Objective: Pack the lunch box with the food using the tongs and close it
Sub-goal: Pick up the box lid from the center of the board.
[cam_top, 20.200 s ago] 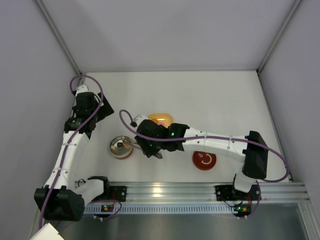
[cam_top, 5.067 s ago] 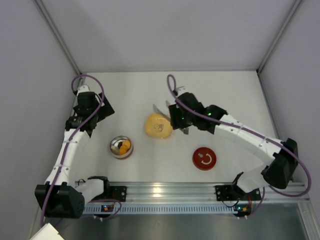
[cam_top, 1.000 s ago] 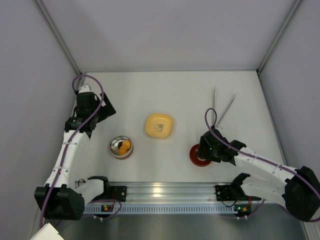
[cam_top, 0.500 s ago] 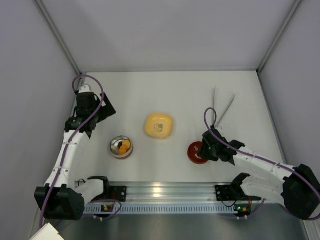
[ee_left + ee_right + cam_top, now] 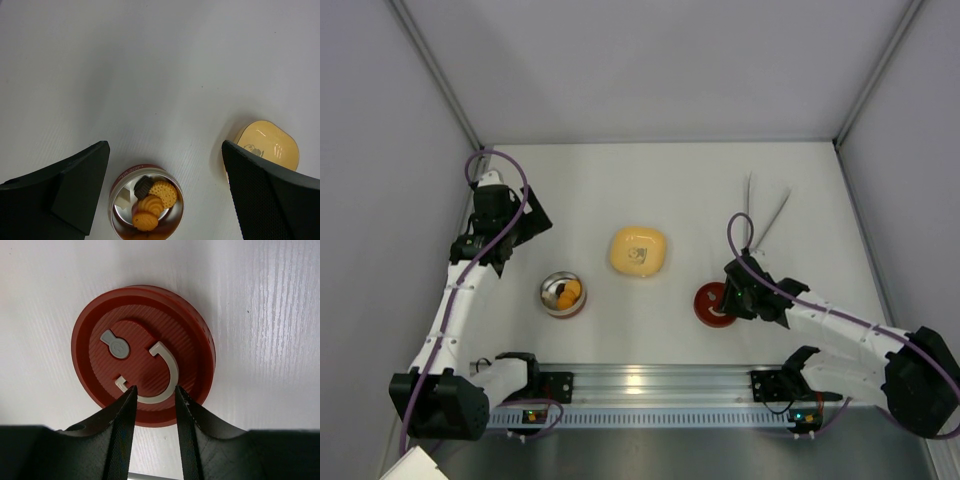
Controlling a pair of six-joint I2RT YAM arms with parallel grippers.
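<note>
The small round lunch box of shiny silver metal with a red band [image 5: 562, 294] sits on the white table [image 5: 670, 180]. It is at about 8 o'clock from the yellow rounded-square dish [image 5: 639, 250]. It has no top on. Inside it are the little food pieces [image 5: 150, 197], some orange biscuits and a dark brown one. The long thin silver tongs [image 5: 749, 200] lie flat at about 2 o'clock from the dish, and nothing holds them.

The flat red round lid [image 5: 145, 355] lies at about 4 o'clock from the dish. The right gripper [image 5: 153, 390] is down on it. Its jaws are part open, with the bottom of the white hoop [image 5: 150, 399] between them. It has not pinched that hoop yet.

The left gripper [image 5: 164, 170] hangs wide open behind and to the left of the lunch box and holds nothing.

I think the lid is light and stiff, and smooth enough to slip. The hoop is the best place to hold it, but the lid may swing or tip there. The lunch box looks light and shiny too, so it could slide when the lid is pushed on.
</note>
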